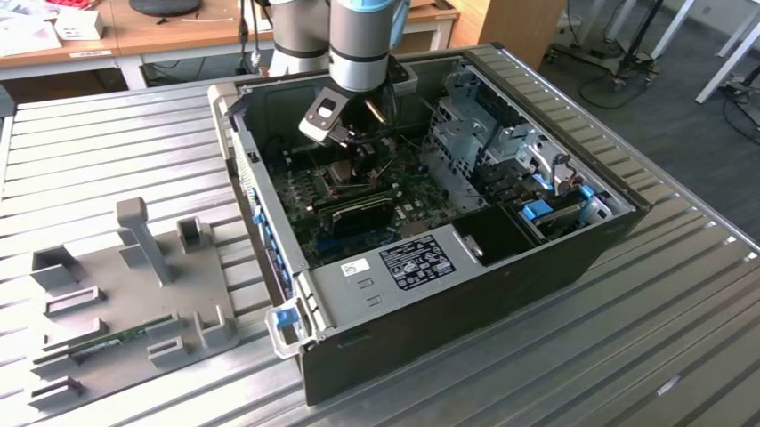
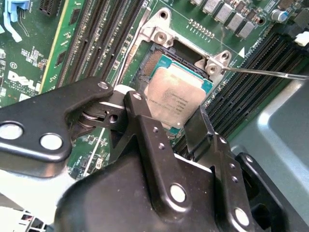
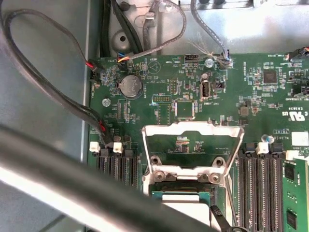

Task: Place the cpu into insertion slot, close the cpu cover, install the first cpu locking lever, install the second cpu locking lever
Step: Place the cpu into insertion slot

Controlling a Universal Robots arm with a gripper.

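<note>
- One arm (image 1: 359,36) reaches down into the open computer case (image 1: 404,294) on the desk (image 1: 119,142).
- Both fingers (image 2: 137,113) set narrow, about chip-wide, clamped on opposite edges of the cpu (image 2: 175,94).
- cpu sits slightly skewed right at the insertion slot (image 2: 155,62), inside its dark frame; can't tell if fully seated.
- cpu cover (image 3: 193,126) is swung open, lying back from the slot over the green motherboard (image 3: 159,77).

table: ribbed metal table (image 1: 665,356) | on it: open computer case (image 1: 475,302) | at exterior view's left: grey fixture tray (image 1: 119,294)
</note>
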